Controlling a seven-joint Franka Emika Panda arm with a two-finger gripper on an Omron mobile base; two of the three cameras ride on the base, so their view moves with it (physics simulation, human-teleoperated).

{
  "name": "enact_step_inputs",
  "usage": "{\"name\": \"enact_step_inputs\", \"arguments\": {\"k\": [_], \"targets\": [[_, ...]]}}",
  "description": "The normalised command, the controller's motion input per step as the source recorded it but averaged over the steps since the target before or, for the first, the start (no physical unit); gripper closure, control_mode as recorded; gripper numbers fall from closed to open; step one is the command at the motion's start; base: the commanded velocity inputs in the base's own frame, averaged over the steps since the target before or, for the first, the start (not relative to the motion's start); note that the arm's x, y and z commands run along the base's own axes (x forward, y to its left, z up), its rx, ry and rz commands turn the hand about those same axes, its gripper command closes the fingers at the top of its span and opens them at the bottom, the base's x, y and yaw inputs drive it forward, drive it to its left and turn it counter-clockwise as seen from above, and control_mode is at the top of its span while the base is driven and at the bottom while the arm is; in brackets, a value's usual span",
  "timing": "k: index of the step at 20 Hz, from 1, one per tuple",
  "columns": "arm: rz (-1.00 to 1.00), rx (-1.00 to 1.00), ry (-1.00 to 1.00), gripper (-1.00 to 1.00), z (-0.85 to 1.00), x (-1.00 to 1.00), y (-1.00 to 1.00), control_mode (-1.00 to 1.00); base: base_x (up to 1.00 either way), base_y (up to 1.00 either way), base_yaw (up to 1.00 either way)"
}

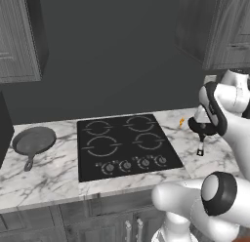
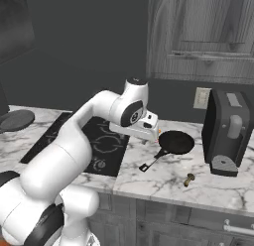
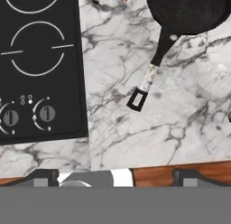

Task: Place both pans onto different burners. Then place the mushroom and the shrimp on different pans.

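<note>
- Low in the hand view, just above the grey band: gripper (image 3: 115, 177) with jaws spread wide, nothing between the two dark tips (image 3: 45, 177).
- Upper right of the same view: black pan (image 3: 187, 11) resting on the marble counter (image 3: 180, 123), bowl cut by the top edge, thin handle running down-left to a square loop end.
- Centre-right of the right base view: same black pan (image 2: 175, 142) beside the cooktop (image 2: 106, 143), not on it; hand poised above its handle side.
- Far left of the left base view: grey skillet (image 1: 34, 141) on the counter, well apart from the burners (image 1: 101, 146), handle pointing toward the lower edge.
- Judged stage: very start, neither pan on a ring yet; black pan looks like the first target.
- Next move, as a judgement: descend over the thin handle, line the tips up across it, close, then lift and carry left to a ring.
- Shrimp (image 1: 181, 122): tiny orange sliver near the black pan, barely peeking in at the top of the hand view.
- Mushroom (image 2: 188, 179): small tan lump near the counter's front edge in the right base view; shape hard to make out.
- Black pan in the left base view partly hidden behind the arm; its handle and part of its bowl clear.
</note>
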Motion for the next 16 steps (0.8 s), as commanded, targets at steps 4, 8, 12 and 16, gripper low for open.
{"name": "enact_step_inputs", "arguments": {"k": [4,8,12,16], "targets": [[0.0,0.0,0.0,-1.0,-0.28,0.0,-0.54,-1.0,0.0,0.0,0.0],[-0.01,0.0,0.0,-1.0,-0.26,0.0,-0.35,-1.0,0.0,0.0,0.0],[-0.03,0.0,0.0,-1.0,-0.27,0.02,-0.25,-1.0,0.0,0.0,0.0],[-0.08,0.0,0.0,-1.0,-0.22,0.16,-0.01,-1.0,0.0,0.0,0.0]]}}
